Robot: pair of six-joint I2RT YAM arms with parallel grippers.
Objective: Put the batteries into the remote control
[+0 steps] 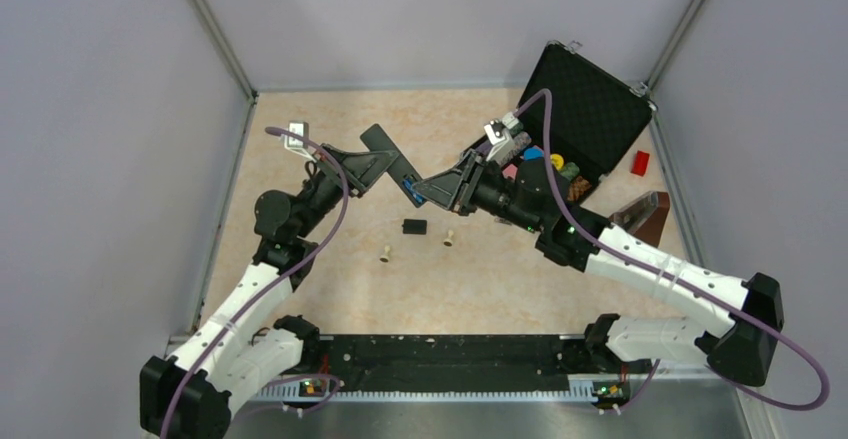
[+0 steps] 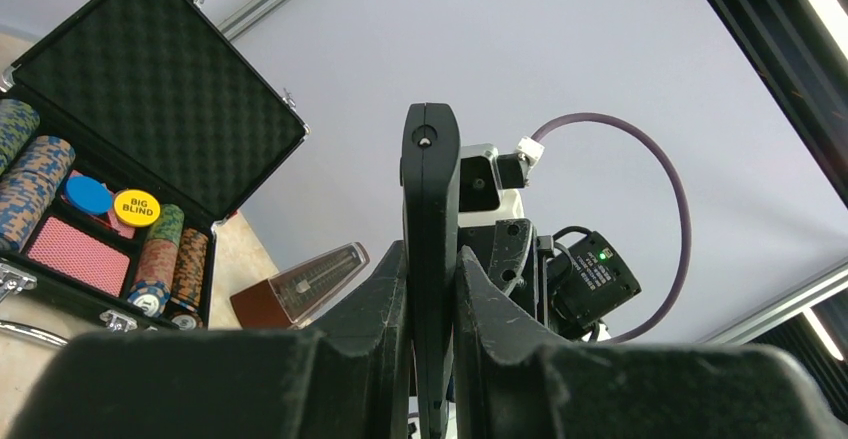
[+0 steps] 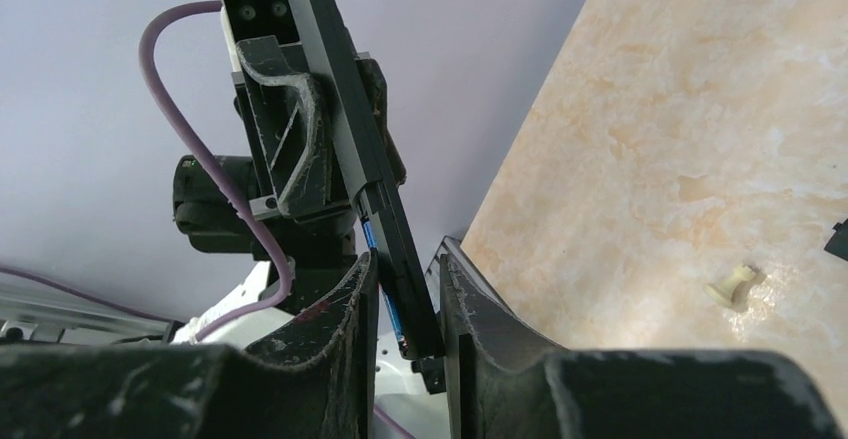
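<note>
My left gripper is shut on the remote control and holds it in the air above the table, as a slim black bar clamped edge-on between the fingers. A blue battery lies along the remote's lower end, also showing as a blue streak. My right gripper straddles that end, jaws narrow, with a slim gap on the right side. The small black back cover lies on the table below.
Two beige pegs stand near the cover. An open black chip case sits at the back right, with a red block and a brown metronome beside it. Grey walls enclose the table.
</note>
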